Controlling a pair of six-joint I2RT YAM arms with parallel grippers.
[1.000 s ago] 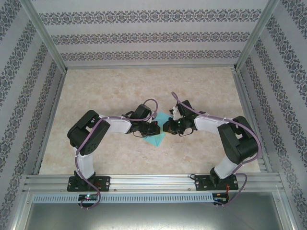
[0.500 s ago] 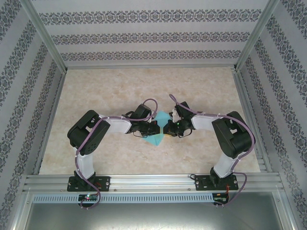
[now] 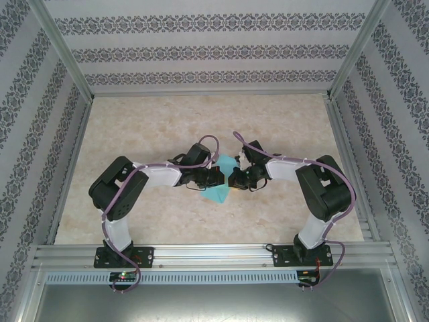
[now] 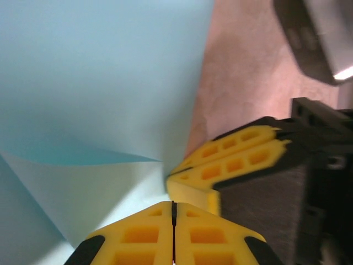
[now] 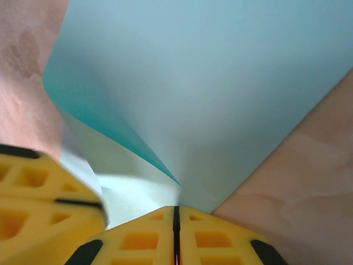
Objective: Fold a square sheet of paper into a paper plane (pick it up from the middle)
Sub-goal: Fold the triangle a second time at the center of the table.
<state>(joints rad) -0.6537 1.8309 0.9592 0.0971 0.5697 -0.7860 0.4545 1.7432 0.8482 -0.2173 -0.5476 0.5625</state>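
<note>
Left gripper (image 4: 174,205) and right gripper (image 5: 176,210) clamp shut on the sheet (image 4: 99,83) — its middle hidden.

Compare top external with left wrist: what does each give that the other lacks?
Top external: both arms whole, left arm and right arm, plus the patterned walls. Left wrist: close up, a crease in the cyan paper sheet, the left pincer shut, the right pincer shut at the crease's tip. Shared: the sheet over the marbled table, pincers meeting at it.

Right claw (image 3: 231,180) closer — paper (image 3: 218,194) perhaps lifted.
</note>
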